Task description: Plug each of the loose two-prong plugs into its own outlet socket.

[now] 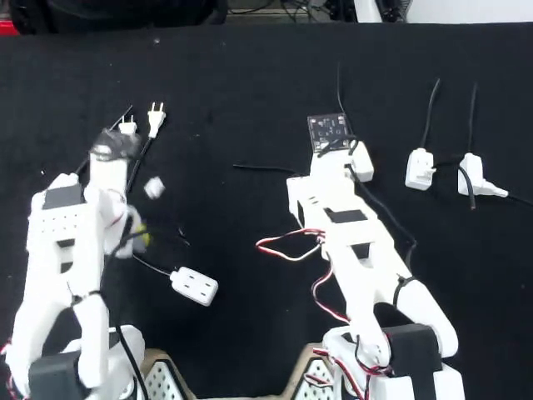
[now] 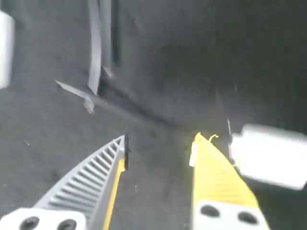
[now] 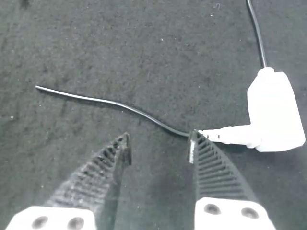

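Across the black table (image 1: 250, 67), the left gripper (image 2: 158, 142) and right gripper (image 3: 158, 136) both stand spread and empty, the near-left outlet socket (image 1: 194, 285) looks vacant, and far left one loose plug (image 1: 127, 125) and a second plug (image 1: 156, 117) lie unplugged.

Two loose plugs (image 1: 127, 125) (image 1: 156, 117) — four white outlet sockets (image 1: 194, 285) (image 1: 361, 162) (image 1: 419, 169) (image 1: 473, 177) — two arms (image 1: 60, 250) (image 1: 360, 243)

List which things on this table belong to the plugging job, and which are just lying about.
For the job:
first loose plug and second loose plug, far left
corded socket, near left
white block with a cord attached, middle
right socket and rightmost socket

Lying about:
small white piece, too small to identify
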### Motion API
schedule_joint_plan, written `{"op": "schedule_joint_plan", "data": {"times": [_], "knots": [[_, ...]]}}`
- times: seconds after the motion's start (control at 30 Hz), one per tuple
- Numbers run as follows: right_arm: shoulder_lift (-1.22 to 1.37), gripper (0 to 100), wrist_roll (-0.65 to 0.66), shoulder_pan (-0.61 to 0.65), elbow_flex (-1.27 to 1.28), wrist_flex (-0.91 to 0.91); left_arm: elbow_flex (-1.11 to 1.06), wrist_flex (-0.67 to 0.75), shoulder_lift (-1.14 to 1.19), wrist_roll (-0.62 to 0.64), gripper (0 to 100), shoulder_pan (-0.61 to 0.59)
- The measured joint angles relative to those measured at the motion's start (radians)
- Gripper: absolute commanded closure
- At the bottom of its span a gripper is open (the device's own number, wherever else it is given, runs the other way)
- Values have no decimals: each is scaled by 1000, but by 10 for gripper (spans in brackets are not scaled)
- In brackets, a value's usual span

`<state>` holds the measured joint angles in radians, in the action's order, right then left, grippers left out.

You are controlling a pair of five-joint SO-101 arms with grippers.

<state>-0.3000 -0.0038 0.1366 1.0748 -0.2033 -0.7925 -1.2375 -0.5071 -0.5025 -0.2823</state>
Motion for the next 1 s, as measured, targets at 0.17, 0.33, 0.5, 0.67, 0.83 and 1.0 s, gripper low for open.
{"op": "schedule_joint_plan", "data": {"times": [0.17,0.33,0.5,0.67,0.83,1.0], "knots": [[0,818,0,0,0,0,-147,-55,-20,-120,772,124],[0,818,0,-17,0,0,-229,28,-20,26,772,336],[0,818,0,-25,0,0,-236,150,-20,295,771,554],[0,818,0,-25,0,0,-256,293,-20,552,771,651],[0,818,0,-25,0,0,-327,460,-20,663,771,658],[0,818,0,-25,0,0,-347,537,-20,677,771,658]]}}
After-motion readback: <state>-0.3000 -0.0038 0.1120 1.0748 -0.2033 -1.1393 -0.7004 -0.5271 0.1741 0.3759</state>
